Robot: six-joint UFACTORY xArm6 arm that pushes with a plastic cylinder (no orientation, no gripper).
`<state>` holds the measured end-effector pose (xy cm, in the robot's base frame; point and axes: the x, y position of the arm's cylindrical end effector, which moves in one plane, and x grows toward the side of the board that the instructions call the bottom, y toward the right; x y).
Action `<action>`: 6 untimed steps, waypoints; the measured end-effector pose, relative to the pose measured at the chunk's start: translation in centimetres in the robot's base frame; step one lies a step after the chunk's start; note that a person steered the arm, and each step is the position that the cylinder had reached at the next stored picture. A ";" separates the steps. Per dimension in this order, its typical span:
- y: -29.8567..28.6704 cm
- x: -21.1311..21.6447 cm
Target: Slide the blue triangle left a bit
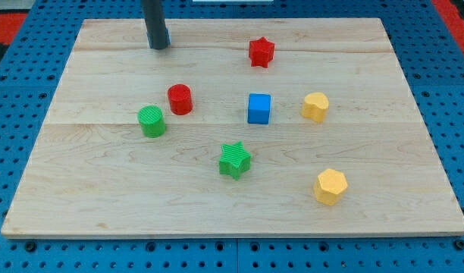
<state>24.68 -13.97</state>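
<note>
One blue block in view is a blue cube (258, 108), near the middle of the wooden board (103, 189). The blue triangle is mostly hidden behind my tip. My tip (158, 47) rests on the board near the view's top left, far up and left of the blue cube and right up against the blue triangle. The next nearest block to my tip is a red cylinder (180, 99), below it and slightly right.
A green cylinder (151, 121) lies left of the red cylinder. A red star (261, 52) is above the blue cube, a yellow block (315, 107) to its right, a green star (234, 160) below it, and a yellow hexagon (330, 186) at lower right.
</note>
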 end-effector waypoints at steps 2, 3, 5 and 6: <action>2.0 -1.0; 5.1 -3.5; 1.3 -5.5; -0.4 -5.5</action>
